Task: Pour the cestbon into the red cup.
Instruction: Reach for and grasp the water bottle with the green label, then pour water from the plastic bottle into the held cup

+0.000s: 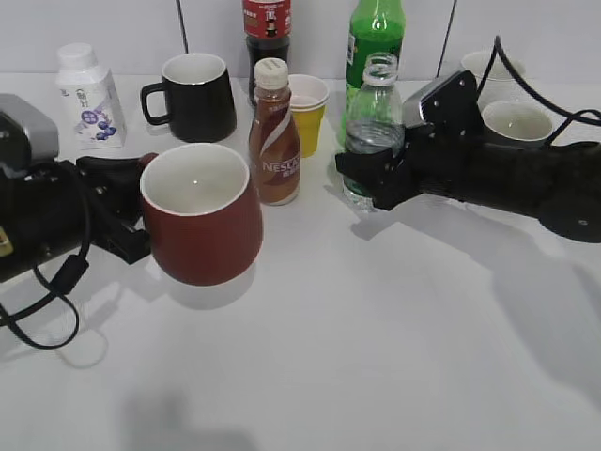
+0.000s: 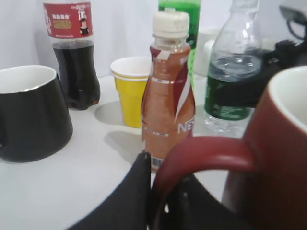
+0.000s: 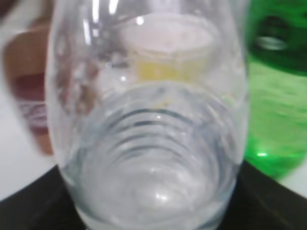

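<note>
Right gripper (image 1: 376,178) clamps clear plastic water bottle (image 1: 374,127), part full; left gripper (image 1: 131,202) grips empty squat red ceramic mug's (image 1: 202,216) handle near desk's left edge.

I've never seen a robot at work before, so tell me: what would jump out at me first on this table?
Probably the big red cup at front left, held by its handle in the left claw and apparently lifted a little off the white table. Next, to the right, the black right claw is wrapped around an uncapped clear water bottle, standing upright and partly full. Between them stands a brown Nescafe bottle.
</note>
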Controlling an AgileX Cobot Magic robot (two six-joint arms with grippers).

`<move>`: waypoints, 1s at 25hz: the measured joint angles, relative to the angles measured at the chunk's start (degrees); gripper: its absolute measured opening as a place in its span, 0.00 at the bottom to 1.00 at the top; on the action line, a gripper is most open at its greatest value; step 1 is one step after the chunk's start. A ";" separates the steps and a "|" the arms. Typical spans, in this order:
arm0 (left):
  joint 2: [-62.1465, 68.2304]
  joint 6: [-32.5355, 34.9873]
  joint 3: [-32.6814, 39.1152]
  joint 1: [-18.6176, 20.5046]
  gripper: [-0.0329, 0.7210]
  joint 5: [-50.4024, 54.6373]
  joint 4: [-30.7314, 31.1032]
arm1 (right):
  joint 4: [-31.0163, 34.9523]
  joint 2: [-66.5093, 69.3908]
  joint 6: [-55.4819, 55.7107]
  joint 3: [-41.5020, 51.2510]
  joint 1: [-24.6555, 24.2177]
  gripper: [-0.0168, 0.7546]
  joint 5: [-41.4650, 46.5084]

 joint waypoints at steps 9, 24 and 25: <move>5.42 0.00 -4.37 -2.99 0.13 -0.74 5.61 | -15.02 -12.85 1.25 3.75 0.00 0.64 6.02; 9.53 0.00 -17.92 -12.11 0.13 11.18 4.67 | -24.10 -21.64 -21.04 0.91 0.00 0.64 12.90; 9.53 0.00 -18.56 -12.18 0.13 12.42 4.61 | -24.10 -21.64 -22.60 0.45 0.00 0.64 12.90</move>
